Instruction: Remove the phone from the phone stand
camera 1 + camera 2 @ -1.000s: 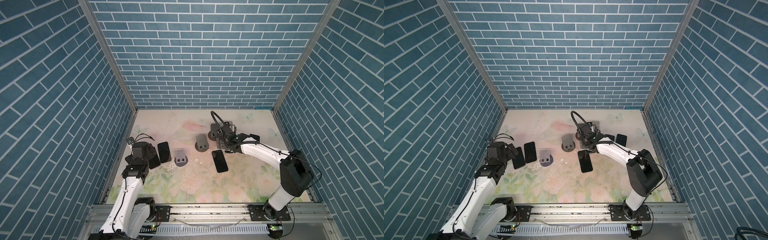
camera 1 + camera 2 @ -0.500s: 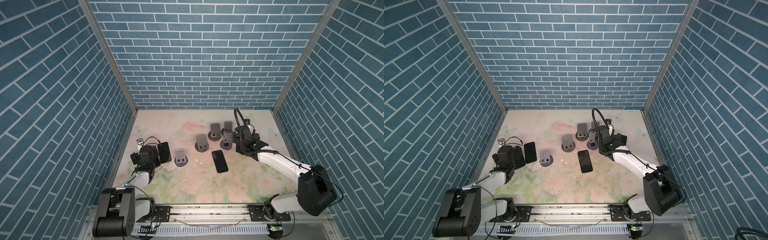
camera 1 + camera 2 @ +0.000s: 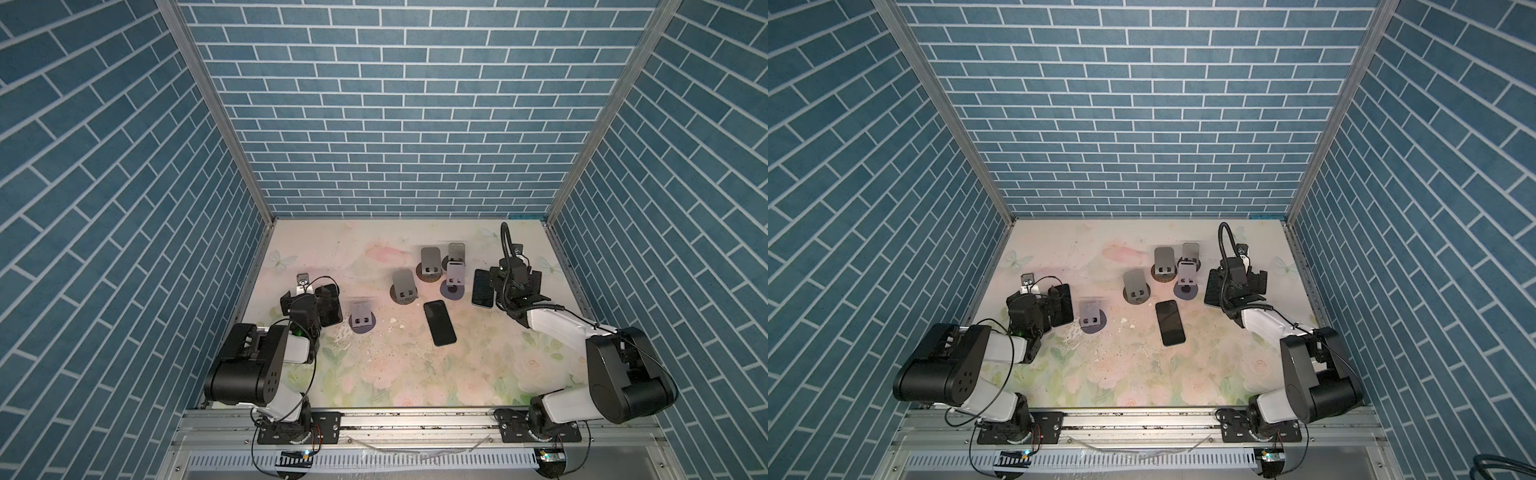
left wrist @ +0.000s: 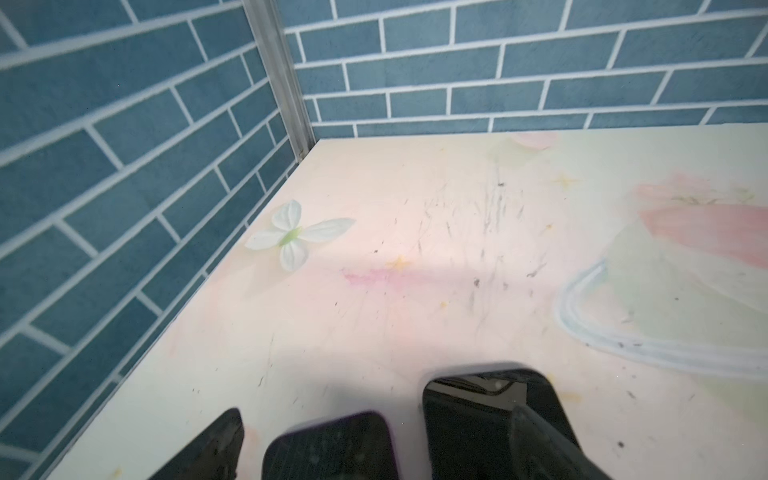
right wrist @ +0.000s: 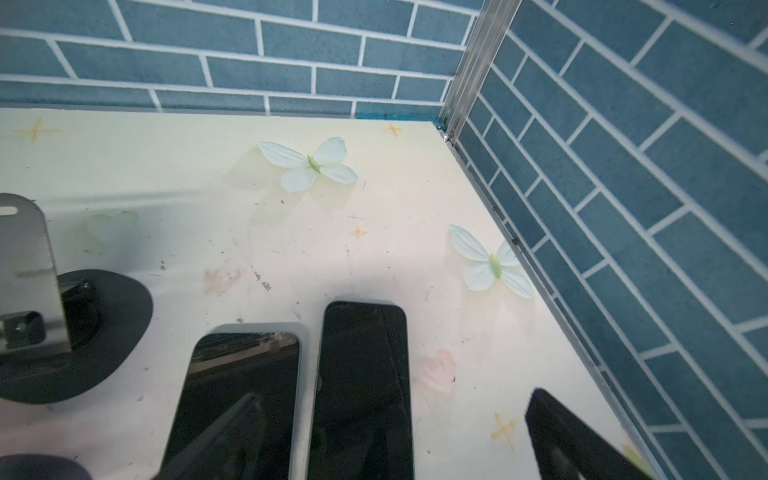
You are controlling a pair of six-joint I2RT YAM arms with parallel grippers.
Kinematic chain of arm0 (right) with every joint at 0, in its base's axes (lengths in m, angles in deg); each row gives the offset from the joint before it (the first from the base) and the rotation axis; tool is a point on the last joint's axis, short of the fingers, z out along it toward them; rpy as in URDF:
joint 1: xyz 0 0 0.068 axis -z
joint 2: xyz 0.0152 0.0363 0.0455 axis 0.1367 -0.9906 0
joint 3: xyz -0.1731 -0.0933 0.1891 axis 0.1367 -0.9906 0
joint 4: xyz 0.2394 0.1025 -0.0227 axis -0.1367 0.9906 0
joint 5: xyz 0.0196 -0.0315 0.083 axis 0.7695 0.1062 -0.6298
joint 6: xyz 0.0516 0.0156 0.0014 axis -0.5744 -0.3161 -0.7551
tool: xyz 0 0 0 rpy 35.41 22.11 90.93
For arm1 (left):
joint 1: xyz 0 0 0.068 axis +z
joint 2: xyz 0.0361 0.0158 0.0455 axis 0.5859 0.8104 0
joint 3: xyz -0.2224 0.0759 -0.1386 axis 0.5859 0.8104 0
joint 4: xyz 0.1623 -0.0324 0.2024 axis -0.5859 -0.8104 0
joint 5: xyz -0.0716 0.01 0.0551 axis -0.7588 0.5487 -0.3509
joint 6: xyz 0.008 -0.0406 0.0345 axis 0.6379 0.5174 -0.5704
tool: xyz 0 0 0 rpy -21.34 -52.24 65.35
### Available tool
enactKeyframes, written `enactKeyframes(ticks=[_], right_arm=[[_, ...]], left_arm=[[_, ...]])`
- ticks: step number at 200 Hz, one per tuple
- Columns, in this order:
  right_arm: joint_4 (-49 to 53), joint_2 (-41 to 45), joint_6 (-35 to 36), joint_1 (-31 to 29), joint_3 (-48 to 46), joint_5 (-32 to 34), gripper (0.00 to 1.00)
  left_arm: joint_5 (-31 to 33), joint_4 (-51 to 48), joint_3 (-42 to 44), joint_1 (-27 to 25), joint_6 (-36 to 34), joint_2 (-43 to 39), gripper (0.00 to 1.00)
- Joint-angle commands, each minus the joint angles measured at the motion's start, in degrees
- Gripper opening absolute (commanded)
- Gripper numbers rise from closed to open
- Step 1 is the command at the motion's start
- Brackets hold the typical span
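Several grey phone stands, such as the stand [image 3: 455,277] and the stand [image 5: 25,266] on its black base, are grouped mid-table, and none I see carries a phone. Dark phones lie flat on the mat. One phone [image 3: 439,322] lies in the middle. My right gripper [image 3: 514,276] [image 5: 395,449] hangs open low over a phone [image 5: 365,386] that lies between its fingers, beside another phone [image 5: 237,395] [image 3: 482,288]. My left gripper [image 3: 326,301] [image 4: 374,453] is open over a purple-edged phone [image 4: 328,449], next to a further phone [image 4: 490,415] [image 3: 330,305].
Blue brick walls close in the floral mat [image 3: 415,374] on three sides. The right gripper is near the right wall [image 5: 623,208] and the left gripper near the left wall [image 4: 104,187]. Both arm bases sit on the front rail [image 3: 415,419].
My right arm has swung right from the stand cluster to above the two phones by the right wall, its jaws widening. My left arm has folded back low; its gripper stays over the left phones.
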Motion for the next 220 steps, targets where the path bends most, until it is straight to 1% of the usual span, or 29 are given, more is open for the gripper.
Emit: enactKeyframes(ticks=[1, 7, 14, 25, 37, 47, 59, 68, 75, 88, 99, 103, 107, 121, 134, 143, 154, 163, 173, 180, 188, 195, 205, 220], right_arm=[[-9.01, -1.04, 8.95, 1.16, -1.62, -0.75, 0.99], [-10.69, -1.33, 9.62, 1.86, -2.48, -0.83, 0.99], [-10.86, -1.21, 9.41, 2.67, -2.85, -0.63, 0.99], [-10.78, -0.26, 9.22, 4.25, -3.41, -4.67, 0.99], [-12.4, 0.29, 9.7, 5.36, -4.27, -6.75, 0.99], [-12.99, 0.05, 10.8, 5.91, -4.7, -6.76, 0.99], [-12.1, -0.27, 11.16, 6.24, -5.05, -5.01, 0.99], [-11.87, -0.29, 10.96, 6.41, -6.02, -5.66, 0.99], [-14.13, -0.39, 10.77, 6.61, -7.92, -7.33, 0.99], [-21.87, -1.39, 11.14, 7.03, -12.33, -10.64, 0.99], [-29.0, -2.98, 12.24, 7.51, -14.93, -11.32, 0.99], [-29.67, -3.44, 12.08, 8.0, -15.28, -11.56, 0.99], [-27.83, -3.21, 11.2, 8.38, -14.76, -11.8, 0.99], [-24.74, -2.42, 9.35, 11.29, -13.93, -18.44, 0.99], [-25.59, -2.07, 7.43, 14.01, -14.57, -23.17, 0.99], [-28.5, -2.18, 6.1, 15.87, -16.3, -25.33, 0.99], [-35.11, -3.53, 5.02, 17.52, -19.19, -27.92, 0.99], [-42.06, -6.43, 5.84, 17.64, -20.98, -29.17, 0.99], [-37.36, -4.71, 5.79, 17.69, -20.56, -30.47, 0.99], [-38.84, -5.85, 5.67, 17.82, -20.07, -30.74, 0.99], [-35.48, -5.17, 5.42, 18.01, -19.3, -30.88, 0.99], [-36.35, -5.8, 5.05, 18.46, -18.98, -31.76, 0.99], [-33.79, -5.47, 3.65, 18.7, -18.02, -29.13, 0.99], [-33.7, -5.55, 2.52, 19.45, -17.84, -28.63, 0.99]], left_arm=[[1.79, -1.88, -3.21, -0.7, -2.32, 0.5, 1.0], [2.04, -4.11, -4.0, -0.82, -1.94, -0.01, 1.0], [2.15, -2.84, -3.81, -0.82, -2.06, 0.39, 1.0], [2.15, -3.45, -3.89, -0.83, -2.08, 0.24, 1.0], [2.23, -2.57, -3.77, -0.83, -2.18, 0.39, 1.0], [2.15, -3.32, -3.89, -0.83, -1.98, 0.29, 1.0], [2.19, -2.97, -3.85, -0.83, -2.07, 0.4, 1.0], [2.15, -3.08, -3.85, -0.83, -2.06, 0.38, 1.0], [2.17, -2.94, -3.85, -0.83, -2.06, 0.38, 1.0], [2.15, -3.03, -3.86, -0.83, -2.06, 0.37, 1.0], [2.18, -3.03, -3.84, -0.83, -2.06, 0.33, 1.0], [2.21, -3.03, -3.81, -0.83, -2.06, 0.38, 1.0], [2.15, -3.03, -3.85, -0.83, -2.06, 0.32, 1.0], [2.15, -3.03, -3.84, -0.83, -2.07, 0.37, 1.0], [2.16, -3.03, -3.86, -0.83, -2.06, 0.41, 1.0], [2.16, -3.03, -3.86, -0.83, -2.06, 0.4, 1.0], [2.14, -2.95, -3.81, -0.83, -2.06, 0.34, 1.0], [2.17, -3.03, -3.83, -0.83, -2.06, 0.34, 1.0], [2.15, -2.99, -3.86, -0.83, -2.06, 0.41, 1.0], [2.14, -2.98, -3.83, -0.83, -2.07, 0.39, 1.0], [2.16, -2.98, -3.82, -0.83, -2.06, 0.39, 1.0], [2.15, -3.03, -3.86, -0.83, -2.06, 0.34, 1.0], [2.15, -2.94, -3.86, -0.83, -2.11, 0.39, 1.0], [2.15, -2.94, -3.83, -0.83, -2.12, 0.37, 1.0]])
